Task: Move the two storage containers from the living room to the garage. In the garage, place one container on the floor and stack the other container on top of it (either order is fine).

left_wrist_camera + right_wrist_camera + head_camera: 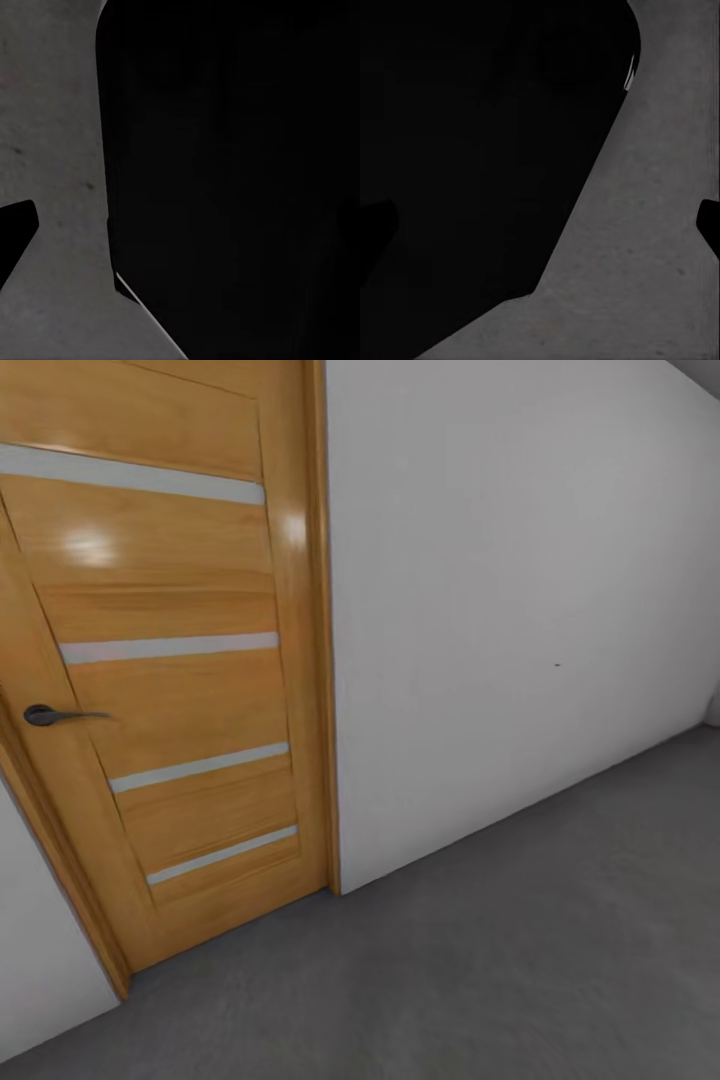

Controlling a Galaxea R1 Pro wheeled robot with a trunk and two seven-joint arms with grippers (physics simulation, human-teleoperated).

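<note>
1. So, head view first: we're looking at a closed wooden door (pixel 170 660) with pale horizontal strips and a dark lever handle (pixel 50 714), set in a plain white wall (pixel 520 610). Below it is the floor (pixel 520 960), dark grey concrete, so I'd guess this is the garage side. I can't spot either orange-red storage container from here, so where they sit right now is anyone's guess.

2. Left wrist view: a big black mass, probably the robot's own body, and beside it a strip of mottled grey concrete floor (pixel 52 150). A dark wedge (pixel 15 236) pokes in at the edge, maybe a fingertip of the left claw. One sliver isn't enough, so I can't tell whether it's open or closed.

3. Right wrist view: same story, with a black bulk against grey floor (pixel 660 247). There are dark bits at two edges (pixel 709 225), too little to judge the right claw, and nothing orange anywhere near it.

4. My read: it's in transit. To do this bit well, I'd keep the arms tucked, swing the base slowly away from the door frame, and get a bin in sight before reaching.
</note>
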